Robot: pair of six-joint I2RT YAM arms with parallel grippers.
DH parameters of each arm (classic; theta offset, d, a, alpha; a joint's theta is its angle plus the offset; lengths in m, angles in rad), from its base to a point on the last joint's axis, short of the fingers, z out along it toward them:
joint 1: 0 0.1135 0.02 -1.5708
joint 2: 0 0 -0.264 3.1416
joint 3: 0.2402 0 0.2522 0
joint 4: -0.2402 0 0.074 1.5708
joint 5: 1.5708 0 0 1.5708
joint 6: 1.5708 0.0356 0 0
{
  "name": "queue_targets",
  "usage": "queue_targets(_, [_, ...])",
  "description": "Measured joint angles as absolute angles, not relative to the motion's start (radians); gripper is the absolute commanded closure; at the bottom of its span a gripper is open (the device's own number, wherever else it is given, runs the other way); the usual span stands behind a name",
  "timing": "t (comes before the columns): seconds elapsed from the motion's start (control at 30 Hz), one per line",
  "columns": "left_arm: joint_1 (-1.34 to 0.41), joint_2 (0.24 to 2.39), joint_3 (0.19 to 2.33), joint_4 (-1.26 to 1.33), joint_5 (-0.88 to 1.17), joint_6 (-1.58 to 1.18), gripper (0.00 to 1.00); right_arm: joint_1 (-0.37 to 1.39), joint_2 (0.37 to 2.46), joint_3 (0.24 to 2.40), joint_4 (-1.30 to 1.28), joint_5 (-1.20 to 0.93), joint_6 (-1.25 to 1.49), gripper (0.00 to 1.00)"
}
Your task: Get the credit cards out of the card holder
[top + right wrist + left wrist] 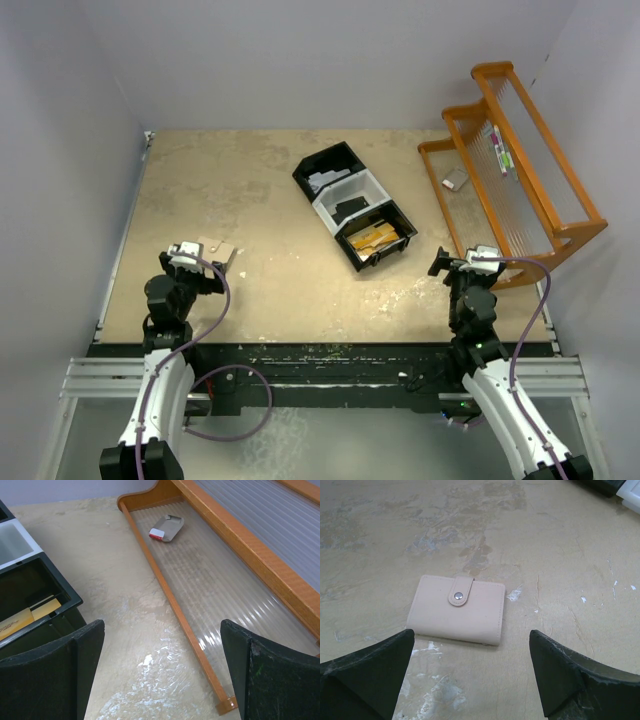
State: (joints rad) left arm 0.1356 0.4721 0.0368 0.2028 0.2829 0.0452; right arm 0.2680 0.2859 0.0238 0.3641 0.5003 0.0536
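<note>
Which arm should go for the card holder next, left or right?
Left. The closed card holder lies directly in front of the open left gripper, its snap fastened. The right gripper, also open, is across the table beside the orange rack.

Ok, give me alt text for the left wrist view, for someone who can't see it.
A closed pale tan card holder, snap tab fastened, lies flat on a scuffed beige table. The open left gripper sits just short of it, dark fingers filling the bottom corners, not touching it.
</note>
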Motion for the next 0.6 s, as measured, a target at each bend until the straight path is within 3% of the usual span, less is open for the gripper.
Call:
queue_targets(0.23, [0.136,0.48,0.053,0.18,0.282,0.045,0.01,0.268,0.283,0.036,0.337,0.494,0.047,0.0])
queue_targets(0.33, [0.135,0.562,0.163,0.096,0.278,0.046,0.01,0.268,0.334,0.112,0.278,0.479,0.041,0.0])
queue_targets(0.6, [0.135,0.962,0.848,-0.307,0.328,0.204,0.01,0.267,0.532,0.492,0.162,0.476,0.361,0.0])
